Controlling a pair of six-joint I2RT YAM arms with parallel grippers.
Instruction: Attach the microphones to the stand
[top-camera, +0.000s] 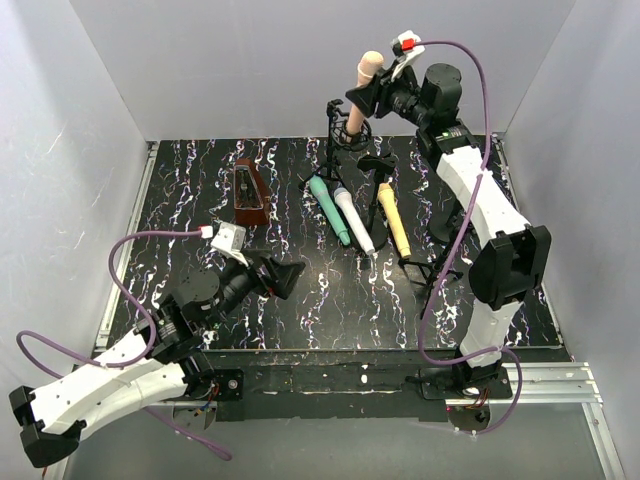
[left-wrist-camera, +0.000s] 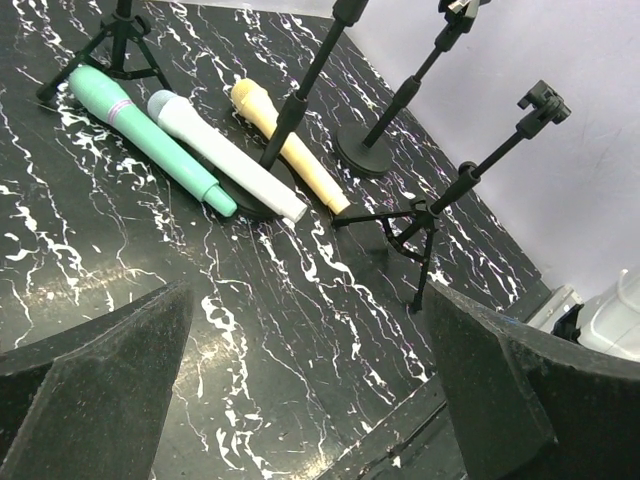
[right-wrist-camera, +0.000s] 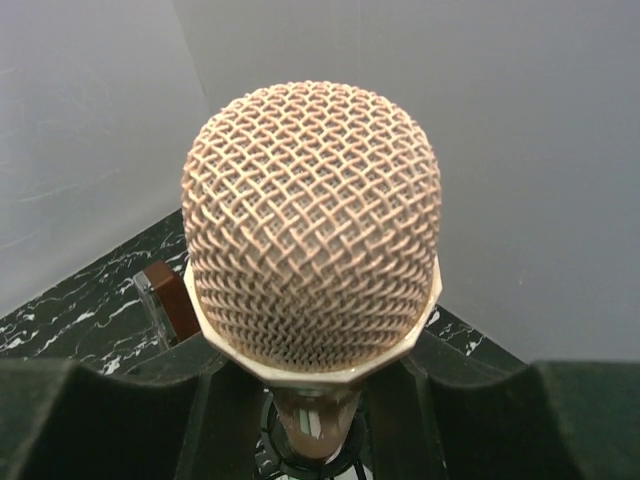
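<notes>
My right gripper (top-camera: 368, 98) is shut on the peach-pink microphone (top-camera: 368, 70), which it holds upright at the back over a black stand (top-camera: 345, 135). In the right wrist view the mesh head (right-wrist-camera: 310, 250) fills the middle. The handle runs down between my fingers (right-wrist-camera: 100, 420) into a black ring of the stand's clip (right-wrist-camera: 285, 465). Flat on the table lie the teal-green microphone (top-camera: 328, 208), the white one (top-camera: 355, 220) and the yellow one (top-camera: 393, 218). My left gripper (top-camera: 285, 278) hangs open and empty near the front left, facing them (left-wrist-camera: 150, 140).
A brown metronome-like block (top-camera: 248, 192) stands at the back left. More black stands rise round the lying microphones: a round-based one (left-wrist-camera: 365, 155) and a tripod one (left-wrist-camera: 470, 175). Grey walls close in the table on three sides.
</notes>
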